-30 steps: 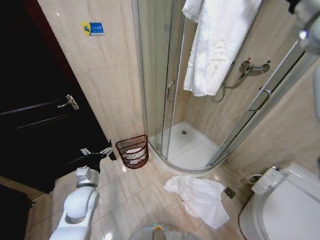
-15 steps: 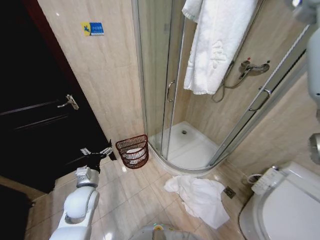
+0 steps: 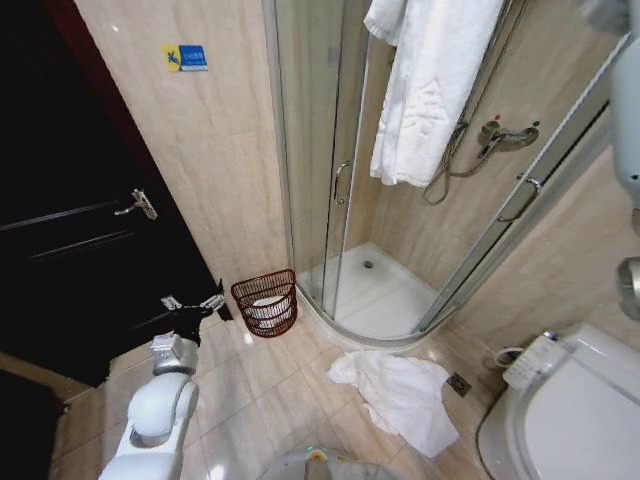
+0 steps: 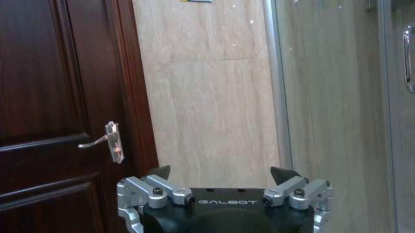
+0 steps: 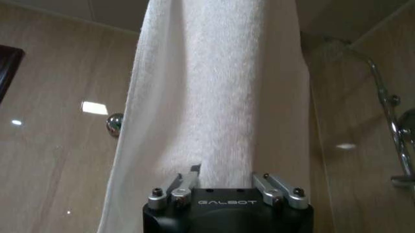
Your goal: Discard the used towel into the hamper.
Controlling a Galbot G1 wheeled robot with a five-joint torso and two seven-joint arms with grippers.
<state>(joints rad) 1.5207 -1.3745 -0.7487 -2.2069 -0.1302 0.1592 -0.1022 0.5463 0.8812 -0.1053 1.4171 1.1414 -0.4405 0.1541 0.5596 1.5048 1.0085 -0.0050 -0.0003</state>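
- The place was a bathroom, tiled in beige on walls and floor.
- A curved glass shower stall stood in the corner, with a mixer tap and hose inside.
- A toilet stood on the right.
- A dark wooden door was on the left.

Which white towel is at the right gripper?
The white terry towel hanging over the shower enclosure, against the right gripper. The other crumpled white towel lies on the floor tiles.
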